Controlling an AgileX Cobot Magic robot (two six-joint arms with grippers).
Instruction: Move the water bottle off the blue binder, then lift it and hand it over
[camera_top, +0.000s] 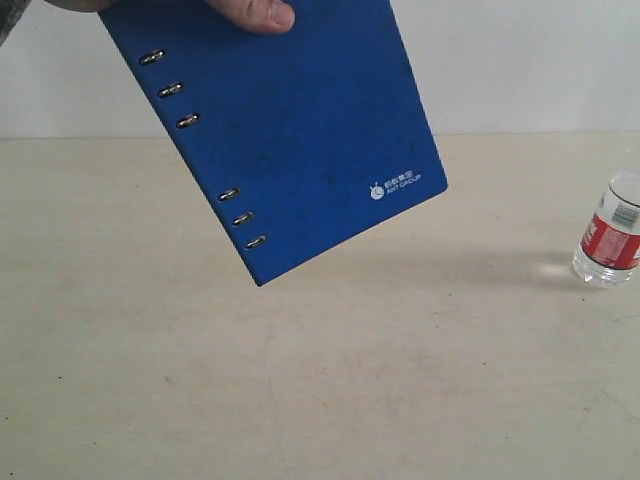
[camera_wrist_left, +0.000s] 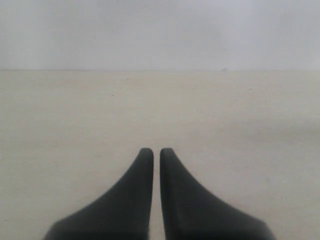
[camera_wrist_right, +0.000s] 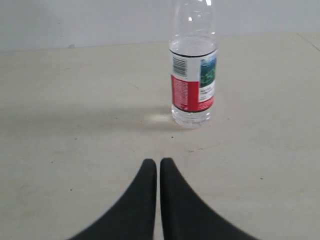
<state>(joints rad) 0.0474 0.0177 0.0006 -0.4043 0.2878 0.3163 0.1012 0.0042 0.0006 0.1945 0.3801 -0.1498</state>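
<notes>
Left tool (camera_wrist_left: 156, 150) and right tool (camera_wrist_right: 158, 161) are both clenched, empty. The water bottle (camera_wrist_right: 194, 75) stands upright on the bench (camera_wrist_right: 75, 100) ahead of the right tool, already off the blue binder (camera_top: 290, 130), which a hand (camera_top: 252, 12) pinches aloft.

Left gripper (camera_wrist_left: 156, 152) with two dark fingers (camera_wrist_left: 135, 195) nearly together, only a thin slit between the tips, nothing held, above a bare beige table (camera_wrist_left: 75, 125), pale wall (camera_wrist_left: 160, 30) behind

Pale beige tabletop (camera_top: 300, 400), soft even light, plain white wall (camera_top: 520, 60) behind.
</notes>
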